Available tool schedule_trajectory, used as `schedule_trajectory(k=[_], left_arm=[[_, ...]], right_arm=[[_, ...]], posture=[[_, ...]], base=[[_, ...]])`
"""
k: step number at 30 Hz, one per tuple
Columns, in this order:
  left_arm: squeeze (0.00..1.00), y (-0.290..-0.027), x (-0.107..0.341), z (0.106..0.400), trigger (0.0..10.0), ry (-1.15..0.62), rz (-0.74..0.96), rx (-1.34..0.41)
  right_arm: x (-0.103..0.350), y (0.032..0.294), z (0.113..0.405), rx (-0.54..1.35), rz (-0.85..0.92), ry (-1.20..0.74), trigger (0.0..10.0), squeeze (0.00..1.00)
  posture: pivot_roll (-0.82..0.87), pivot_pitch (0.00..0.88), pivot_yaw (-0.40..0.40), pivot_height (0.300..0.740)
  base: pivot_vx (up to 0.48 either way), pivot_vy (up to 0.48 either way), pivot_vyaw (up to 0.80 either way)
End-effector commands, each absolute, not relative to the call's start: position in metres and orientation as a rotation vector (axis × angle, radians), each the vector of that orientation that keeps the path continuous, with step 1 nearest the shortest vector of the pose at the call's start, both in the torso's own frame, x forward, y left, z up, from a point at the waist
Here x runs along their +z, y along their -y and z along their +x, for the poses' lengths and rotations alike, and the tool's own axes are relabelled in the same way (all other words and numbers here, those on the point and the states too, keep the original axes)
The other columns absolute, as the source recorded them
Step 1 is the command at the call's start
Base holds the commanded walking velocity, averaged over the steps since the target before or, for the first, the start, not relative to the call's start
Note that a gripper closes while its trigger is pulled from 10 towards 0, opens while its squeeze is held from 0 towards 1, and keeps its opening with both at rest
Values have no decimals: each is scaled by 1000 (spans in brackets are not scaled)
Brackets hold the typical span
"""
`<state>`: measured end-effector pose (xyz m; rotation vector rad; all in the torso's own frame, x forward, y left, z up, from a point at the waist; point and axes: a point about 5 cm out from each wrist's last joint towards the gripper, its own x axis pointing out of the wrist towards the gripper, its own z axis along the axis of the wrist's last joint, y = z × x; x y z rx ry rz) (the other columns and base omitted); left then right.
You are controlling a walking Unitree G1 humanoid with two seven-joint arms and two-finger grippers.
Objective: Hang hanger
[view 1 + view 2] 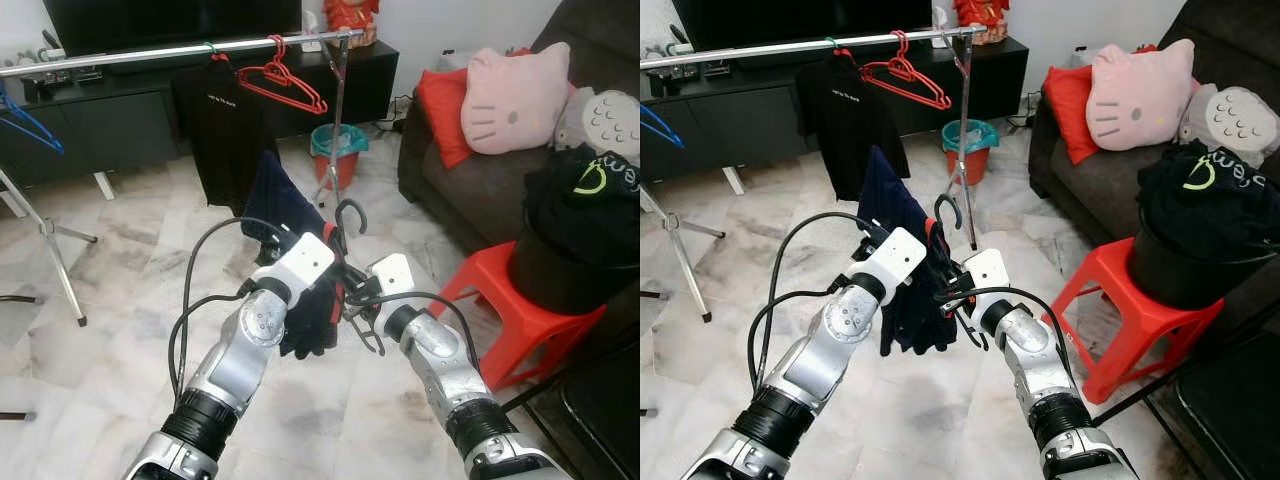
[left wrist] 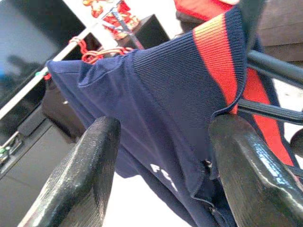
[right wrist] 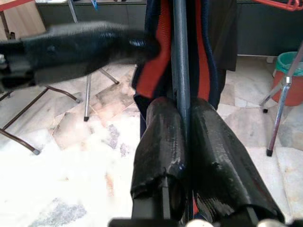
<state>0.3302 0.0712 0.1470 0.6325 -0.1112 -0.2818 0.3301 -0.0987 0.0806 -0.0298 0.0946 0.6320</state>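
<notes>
A black hanger, its hook [image 1: 350,212] pointing up, carries a navy shirt [image 1: 285,200] with a red stripe. I hold it in front of my chest, low and well short of the rail. My right gripper [image 3: 187,113] is shut on the hanger's bar [image 3: 181,56]. My left gripper [image 2: 165,127] straddles the shirt's collar [image 2: 161,109], its fingers [image 2: 94,156] apart with cloth between them. The silver clothes rail [image 1: 150,52] runs across the far side, with a red hanger [image 1: 285,80] and a black T-shirt [image 1: 228,130] hanging on it.
The rail's right post [image 1: 335,120] stands by a green-and-red bucket [image 1: 340,150]. A blue hanger [image 1: 25,120] hangs at far left. A red stool [image 1: 505,300] bearing a black bin [image 1: 560,260] and a dark sofa with a pink cushion [image 1: 515,100] are to my right.
</notes>
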Motion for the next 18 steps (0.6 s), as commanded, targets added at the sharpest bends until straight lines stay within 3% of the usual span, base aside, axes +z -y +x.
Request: schedule_trajectory(k=[1,18], left_arm=[[0,-74,147,334,10000,107,630,-263],[0,-56,141,326,10000,100,534,-418]], right_arm=[[94,94,334,650,-30,-35,0,0],[89,84,327,738,-22,-54,0,0]], posture=[[2,0,-55,740],[4,0,-58,740]], base=[[0,0,0],[0,0,0]])
